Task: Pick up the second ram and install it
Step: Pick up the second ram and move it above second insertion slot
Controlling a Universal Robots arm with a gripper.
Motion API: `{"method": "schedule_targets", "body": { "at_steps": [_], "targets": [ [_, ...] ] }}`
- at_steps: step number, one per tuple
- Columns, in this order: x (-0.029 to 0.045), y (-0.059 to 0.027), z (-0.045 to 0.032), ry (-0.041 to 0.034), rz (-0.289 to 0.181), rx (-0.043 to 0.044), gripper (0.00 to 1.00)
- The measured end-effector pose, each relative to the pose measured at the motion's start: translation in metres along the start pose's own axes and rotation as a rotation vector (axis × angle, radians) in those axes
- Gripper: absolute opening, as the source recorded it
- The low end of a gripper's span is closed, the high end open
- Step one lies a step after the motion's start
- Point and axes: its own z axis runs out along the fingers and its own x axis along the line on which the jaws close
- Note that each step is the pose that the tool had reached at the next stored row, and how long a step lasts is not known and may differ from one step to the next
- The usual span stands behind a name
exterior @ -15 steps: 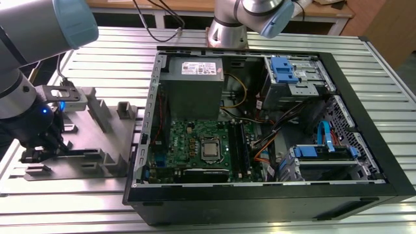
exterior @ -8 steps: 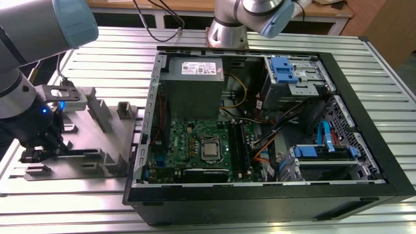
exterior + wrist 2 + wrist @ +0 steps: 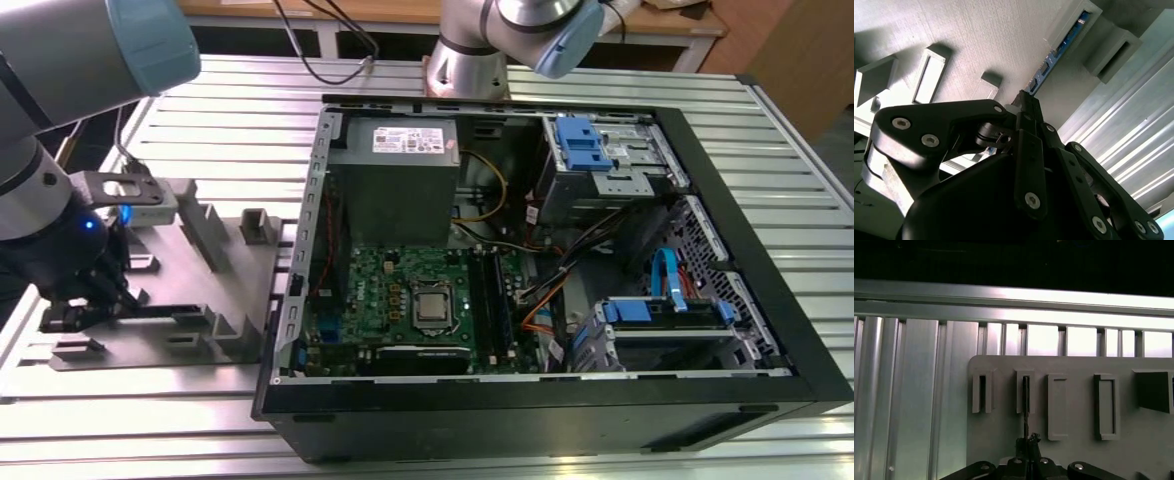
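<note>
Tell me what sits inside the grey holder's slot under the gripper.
The second ram stands on edge in the grey holder, its near end between the closed fingers of the gripper. Its far end is partly hidden by the slot walls.

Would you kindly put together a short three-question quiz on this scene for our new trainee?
1. True or false: the second ram is already seated in the motherboard.
2. Choose one. The gripper is at: A the grey holder tray; B the power supply; C the blue drive cage.
3. Short answer: what do the fingers appear to be closed on?

Key
1. False: it stands on edge in a slot of the tray, outside the case.
2. A.
3. The second ram.
</note>
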Motion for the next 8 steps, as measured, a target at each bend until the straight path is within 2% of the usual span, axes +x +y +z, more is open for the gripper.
{"method": "schedule_targets", "body": {
  "at_steps": [8],
  "targets": [
    [-0.0007,0.0008,-0.0168,-0.0005,0.0,0.0,0.08]
  ]
}}
